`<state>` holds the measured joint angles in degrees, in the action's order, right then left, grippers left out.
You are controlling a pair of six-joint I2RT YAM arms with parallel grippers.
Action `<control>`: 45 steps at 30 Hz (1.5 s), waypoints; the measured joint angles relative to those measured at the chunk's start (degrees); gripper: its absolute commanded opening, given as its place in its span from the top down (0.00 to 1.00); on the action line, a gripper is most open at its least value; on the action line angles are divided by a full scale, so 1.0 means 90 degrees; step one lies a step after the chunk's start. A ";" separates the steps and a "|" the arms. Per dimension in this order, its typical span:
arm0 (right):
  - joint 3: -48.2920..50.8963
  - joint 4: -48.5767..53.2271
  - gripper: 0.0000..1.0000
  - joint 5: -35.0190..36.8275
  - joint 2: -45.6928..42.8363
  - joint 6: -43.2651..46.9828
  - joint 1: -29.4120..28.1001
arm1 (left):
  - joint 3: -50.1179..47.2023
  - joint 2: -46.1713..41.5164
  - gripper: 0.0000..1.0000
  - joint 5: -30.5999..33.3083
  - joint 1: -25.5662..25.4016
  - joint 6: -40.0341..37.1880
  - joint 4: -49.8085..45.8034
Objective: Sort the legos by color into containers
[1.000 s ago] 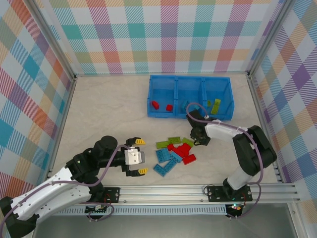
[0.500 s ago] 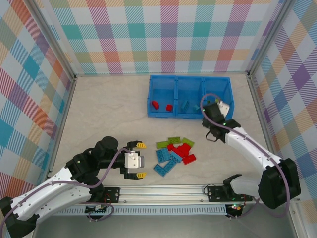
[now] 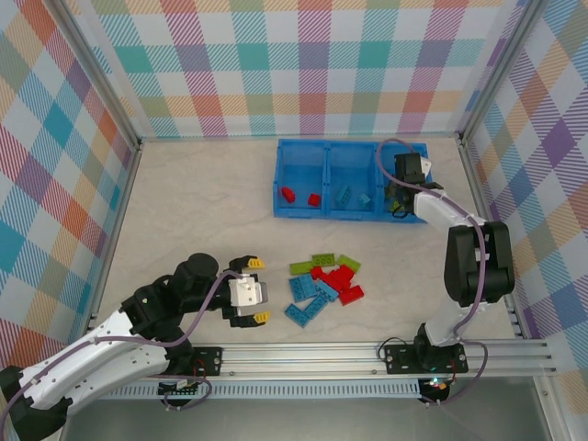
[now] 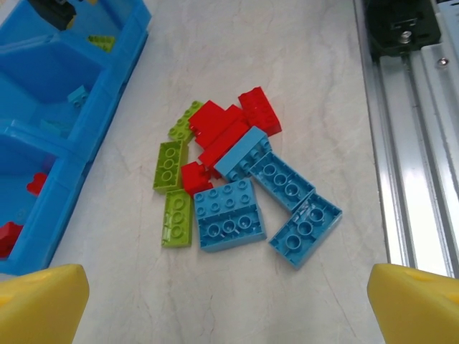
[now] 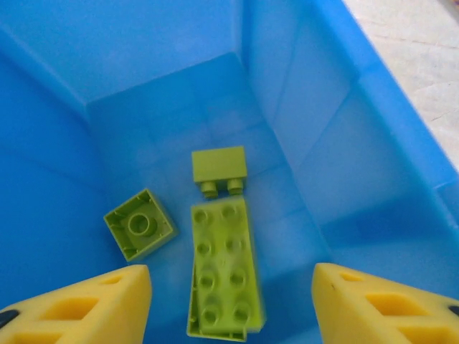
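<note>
The right claw [image 3: 401,186] hangs over the right-hand compartment of the blue bin tray [image 3: 352,145], which sits by the far edge of the surface [image 3: 202,202], right of centre. From its wrist, the yellow fingers [image 5: 86,304] stand well apart with nothing between them. It is released, neither gripping nor touching anything. Under it, on that compartment's floor, lie four lime green legos [image 5: 222,276]: a long one over another long one, a short one tipped on its side just past its end, and a small square one lying underside up beside it. The middle compartment holds light blue legos [image 3: 343,195] and the left compartment holds two red legos [image 3: 288,194].

The left claw [image 3: 258,290] hovers close to the near edge of the surface, its fingertips [image 4: 39,301] spread wide. It too is released and empty, clear of every brick. Just to its right, between it and the right arm's base, lies the loose pile [image 3: 323,280] of red, lime green and light blue bricks. They touch and partly overlap one another, with the greens on the side toward the tray.
</note>
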<state>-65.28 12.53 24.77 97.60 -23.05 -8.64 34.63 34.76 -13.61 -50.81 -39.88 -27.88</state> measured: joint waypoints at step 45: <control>0.2072 0.2960 0.21 -0.4860 -0.4357 -0.0585 -0.2497 | 0.1263 0.5464 0.63 0.2455 -0.0913 1.1023 0.0658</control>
<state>-46.63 39.18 -18.96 58.39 -28.32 -31.11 46.00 83.94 8.49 -59.02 59.33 -21.96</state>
